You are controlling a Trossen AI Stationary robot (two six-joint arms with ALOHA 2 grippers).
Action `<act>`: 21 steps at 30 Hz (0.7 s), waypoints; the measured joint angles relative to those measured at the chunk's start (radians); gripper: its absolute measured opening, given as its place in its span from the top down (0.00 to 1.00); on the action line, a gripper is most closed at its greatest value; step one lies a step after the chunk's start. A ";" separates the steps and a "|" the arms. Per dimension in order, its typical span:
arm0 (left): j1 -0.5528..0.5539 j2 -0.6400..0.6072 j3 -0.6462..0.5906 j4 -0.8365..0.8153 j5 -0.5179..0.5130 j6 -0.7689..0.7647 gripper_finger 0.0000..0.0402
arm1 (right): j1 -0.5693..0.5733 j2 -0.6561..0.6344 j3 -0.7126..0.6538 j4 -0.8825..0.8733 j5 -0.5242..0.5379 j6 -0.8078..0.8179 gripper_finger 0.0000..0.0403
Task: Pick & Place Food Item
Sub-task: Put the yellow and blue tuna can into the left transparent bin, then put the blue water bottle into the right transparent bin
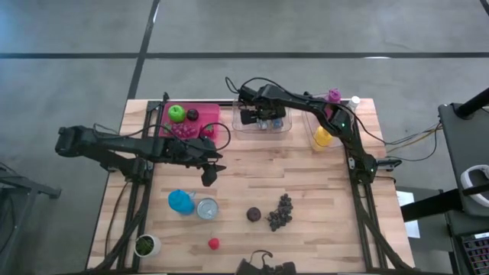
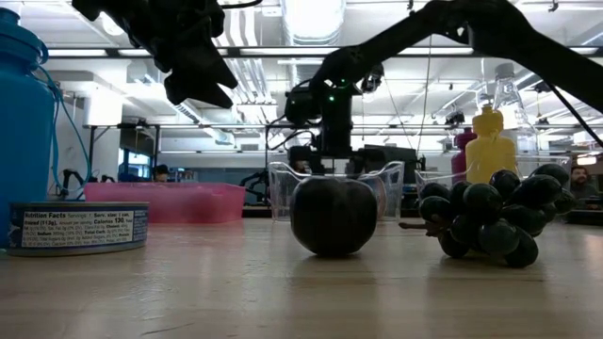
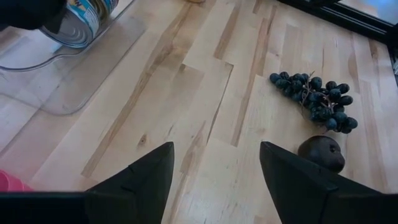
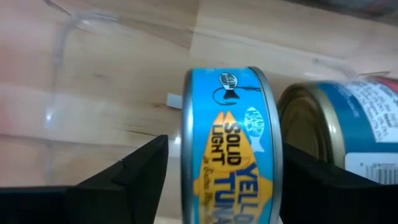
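Note:
A blue-labelled tuna can [image 4: 230,149] stands on its edge inside the clear bin [image 1: 263,126] at the table's far middle. My right gripper [image 4: 224,163] is open, pointing down into the bin with one finger on each side of the can. A second can [image 4: 348,140] lies next to it. My left gripper [image 1: 210,174] hangs open above bare wood at the middle left, with nothing between its fingers. A dark plum [image 1: 254,215] and a bunch of dark grapes [image 1: 280,212] rest on the table toward the near side. My right gripper stands around the tuna can's two flat faces from above. A gap shows between one finger [image 4: 134,177] and the can's face [image 4: 186,155]. I cannot tell if the other finger touches the can. The can sits on its rim on the bin's floor.
A pink bin [image 1: 191,122] holding a green apple and other fruit sits at the far left. A yellow bottle [image 1: 322,137] and a purple thing [image 1: 334,95] stand at the far right. A blue bottle [image 1: 180,202], a can [image 1: 207,208], a red thing [image 1: 214,244] and a small pot [image 1: 145,244] stand near left.

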 joint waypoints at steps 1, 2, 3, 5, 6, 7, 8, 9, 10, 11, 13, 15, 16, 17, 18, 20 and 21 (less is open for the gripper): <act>0.000 0.000 0.000 0.000 0.000 0.000 0.40 | 0.000 -0.001 0.005 0.001 0.000 0.000 0.39; 0.000 0.000 0.000 0.000 0.000 -0.001 0.40 | 0.000 -0.001 0.011 0.000 0.000 0.000 0.38; 0.000 0.000 0.000 0.000 0.000 -0.004 0.40 | 0.000 -0.001 0.016 0.000 0.000 0.000 0.38; 0.000 0.000 0.000 0.000 0.001 -0.018 0.41 | 0.000 -0.002 0.023 0.000 0.000 0.000 0.37; 0.000 0.000 0.000 0.000 0.001 -0.019 0.41 | 0.000 -0.003 0.027 -0.002 0.000 0.000 0.36; 0.000 0.000 0.000 0.000 0.002 -0.019 0.42 | 0.000 -0.004 0.033 -0.005 0.000 0.000 0.36; 0.000 0.000 0.000 0.000 0.003 -0.019 0.42 | 0.000 -0.005 0.038 -0.009 0.000 0.000 0.35; 0.000 0.000 0.000 0.000 0.003 -0.019 0.43 | 0.000 -0.005 0.044 -0.017 0.000 0.000 0.35; 0.000 0.000 0.000 0.000 0.003 -0.019 0.43 | 0.000 -0.005 0.051 -0.029 0.001 0.000 0.34; 0.000 0.000 0.000 0.000 0.003 -0.019 0.43 | 0.000 -0.005 0.058 -0.041 0.001 0.000 0.34; 0.000 0.000 0.000 0.000 0.003 -0.020 0.44 | -0.002 -0.005 0.075 -0.059 0.004 0.000 0.33; 0.000 0.000 0.000 0.000 0.003 -0.020 0.44 | -0.006 -0.006 0.094 -0.073 0.004 -0.011 0.32; 0.000 0.000 0.000 0.000 0.003 -0.020 0.44 | -0.007 -0.006 0.104 -0.081 0.005 -0.019 0.32; 0.000 0.000 0.000 0.000 0.003 -0.020 0.45 | -0.007 -0.007 0.115 -0.087 0.007 -0.028 0.32; 0.000 0.000 0.000 0.000 0.003 -0.020 0.45 | -0.008 -0.008 0.126 -0.092 0.008 -0.035 0.31; 0.000 0.000 0.000 0.000 0.003 -0.020 0.44 | -0.008 -0.010 0.150 -0.106 0.016 -0.043 0.31; 0.000 0.000 0.000 0.000 0.003 -0.021 0.44 | -0.007 -0.013 0.161 -0.106 0.018 -0.047 0.31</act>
